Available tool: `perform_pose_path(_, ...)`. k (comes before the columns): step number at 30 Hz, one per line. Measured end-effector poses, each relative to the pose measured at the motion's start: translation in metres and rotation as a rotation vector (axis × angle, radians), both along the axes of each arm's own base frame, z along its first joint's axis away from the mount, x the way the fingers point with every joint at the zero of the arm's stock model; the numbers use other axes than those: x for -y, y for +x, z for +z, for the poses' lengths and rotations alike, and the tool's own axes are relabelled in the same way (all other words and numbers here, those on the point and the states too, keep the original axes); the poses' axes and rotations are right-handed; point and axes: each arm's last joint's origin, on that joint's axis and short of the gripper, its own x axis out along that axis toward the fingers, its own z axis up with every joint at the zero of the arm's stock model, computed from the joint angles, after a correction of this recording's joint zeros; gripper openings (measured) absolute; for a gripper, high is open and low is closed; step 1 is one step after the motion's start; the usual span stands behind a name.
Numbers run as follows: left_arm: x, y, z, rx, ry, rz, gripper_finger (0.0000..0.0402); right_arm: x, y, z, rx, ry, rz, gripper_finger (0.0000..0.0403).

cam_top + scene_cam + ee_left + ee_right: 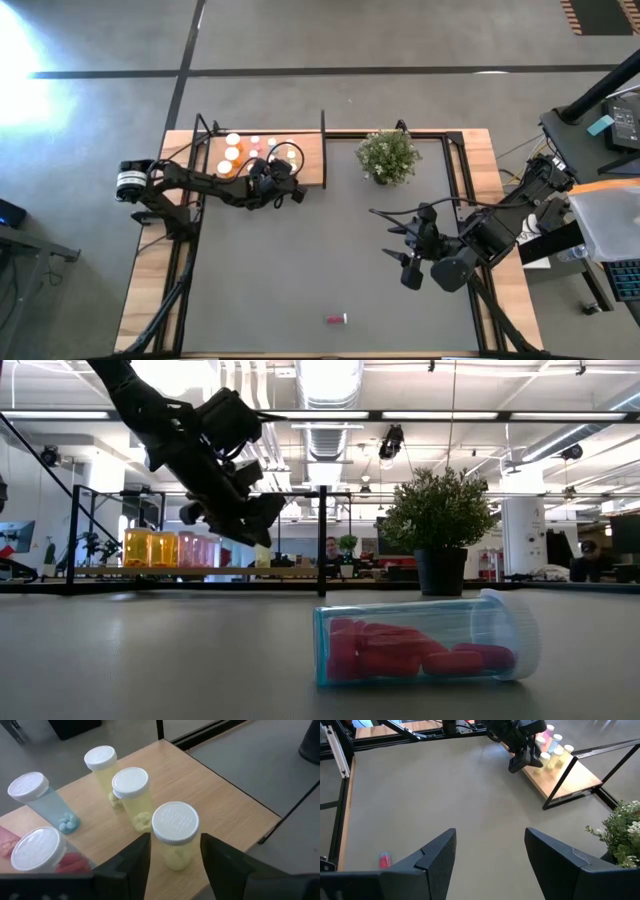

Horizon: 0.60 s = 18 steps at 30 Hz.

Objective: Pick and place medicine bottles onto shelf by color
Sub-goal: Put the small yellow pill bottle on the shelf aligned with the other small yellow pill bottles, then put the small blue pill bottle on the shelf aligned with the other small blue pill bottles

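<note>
the left gripper straddles a yellow bottle standing on the shelf, fingers parted, apparently releasing. the right gripper waits open. a blue bottle lies at six o'clock on the mat: light, smooth, rigid, best pinched across its body.

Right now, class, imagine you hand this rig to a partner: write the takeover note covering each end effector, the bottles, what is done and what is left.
Left end effector: over the shelf, fingers open either side of a yellow bottle standing there; it looks just placed.
Right end effector: open, empty, waiting above the mat.
Done: orange, pink, blue and yellow bottles stand on the shelf, with three yellows together.
Left: one red-pill bottle lies on its side on the mat near the front edge; it likely goes beside the blue ones.
Potted plant stands beside the shelf.
</note>
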Motion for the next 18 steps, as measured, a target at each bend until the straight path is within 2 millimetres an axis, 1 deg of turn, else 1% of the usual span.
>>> perform_pose_path(4, 0.000, 0.001, 0.002, -0.005, 0.011, -0.009, 0.0166, 0.000, 0.000, 0.000, 0.000, 0.000, 0.000, 0.0226)
perform_pose_path(14, -0.001, 0.003, 0.018, 0.010, 0.050, -0.035, 0.0185, 0.000, 0.000, 0.000, 0.000, 0.000, 0.000, 0.0226)
perform_pose_path(18, 0.000, 0.002, 0.026, -0.030, 0.097, -0.076, 0.0186, 0.000, 0.000, 0.000, 0.000, 0.000, 0.000, 0.0226)
